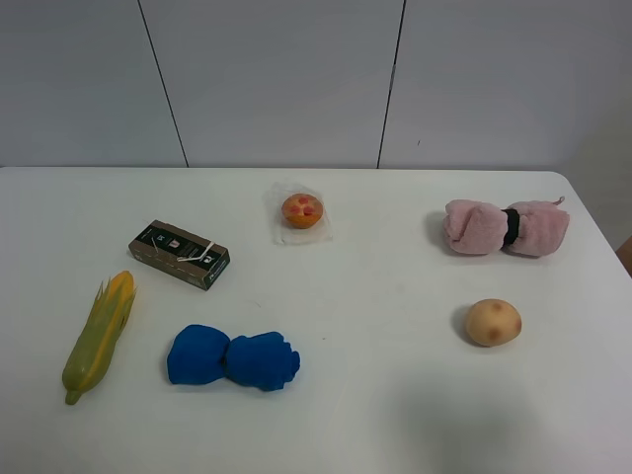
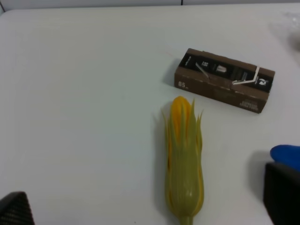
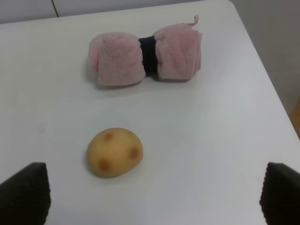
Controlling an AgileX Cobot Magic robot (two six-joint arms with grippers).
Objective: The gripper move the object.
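I see the long yellow-orange toy corn cob with green husk leaves [image 1: 99, 336] [image 2: 184, 166] lying flat near the left edge of the white worktop [image 1: 375, 395], untouched. In my left wrist view it lies between the spread black left fingers [image 2: 16, 209], nearer the other one. A dark brown cardboard box [image 1: 179, 254] [image 2: 224, 79] sits just beyond its tip; a crumpled blue cloth [image 1: 233, 357] lies beside it. My right fingers [image 3: 26, 192] are spread, holding nothing, the tan potato [image 3: 115, 152] well below them.
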